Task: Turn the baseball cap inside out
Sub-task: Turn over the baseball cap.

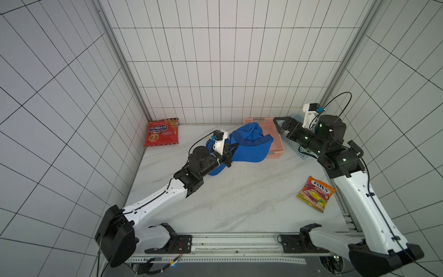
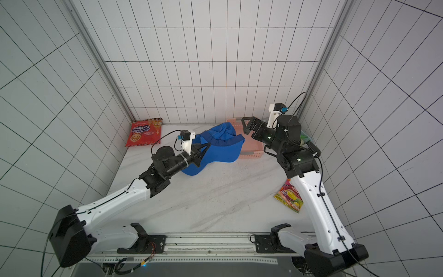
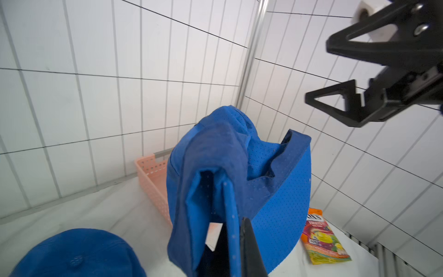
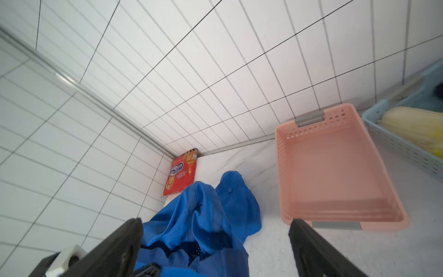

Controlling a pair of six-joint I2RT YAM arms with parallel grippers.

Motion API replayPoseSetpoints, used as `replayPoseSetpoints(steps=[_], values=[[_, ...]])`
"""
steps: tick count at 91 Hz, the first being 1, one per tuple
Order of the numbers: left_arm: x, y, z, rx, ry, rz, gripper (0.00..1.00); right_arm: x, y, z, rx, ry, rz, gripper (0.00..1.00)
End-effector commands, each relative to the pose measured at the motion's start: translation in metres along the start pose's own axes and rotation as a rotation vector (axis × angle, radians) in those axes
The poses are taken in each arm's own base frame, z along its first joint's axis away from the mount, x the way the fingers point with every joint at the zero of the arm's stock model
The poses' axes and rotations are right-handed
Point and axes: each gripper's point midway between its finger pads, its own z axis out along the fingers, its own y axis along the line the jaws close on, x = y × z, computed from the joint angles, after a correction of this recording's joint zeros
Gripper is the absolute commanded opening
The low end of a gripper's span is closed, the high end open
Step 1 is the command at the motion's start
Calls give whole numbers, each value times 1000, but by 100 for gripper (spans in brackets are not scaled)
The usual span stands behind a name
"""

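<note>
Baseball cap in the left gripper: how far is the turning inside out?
Partly done: the baseball cap has its crown crumpled, darker inner band showing. In hand: left gripper jaws shut on its fabric; right gripper open, clear of it. Left: push crown fully through.

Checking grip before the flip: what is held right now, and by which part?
The left gripper pinches the blue cap by a fold of crown fabric near its rim. The right gripper is open, holding nothing.
</note>
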Motion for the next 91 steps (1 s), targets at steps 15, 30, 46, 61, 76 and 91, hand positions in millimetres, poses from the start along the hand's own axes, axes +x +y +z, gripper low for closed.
replayPoseSetpoints(steps=[15, 30, 46, 61, 76, 91], values=[[-5, 38, -6, -309, -59, 142, 0, 47, -9, 19, 185, 55, 408, 99], [-1, 11, 0, -282, -85, 200, 0, 88, 6, 44, 217, 158, 565, 99], [13, -17, 1, -234, -69, 300, 0, 109, 20, 67, 186, 235, 625, 99], [22, -42, -4, -164, -86, 410, 0, 138, 18, 83, 214, 332, 650, 99], [42, -73, -3, -39, -48, 564, 0, 162, 13, 96, 226, 414, 627, 98], [52, -81, -3, -8, -33, 610, 0, 177, 25, 102, 160, 503, 555, 82]])
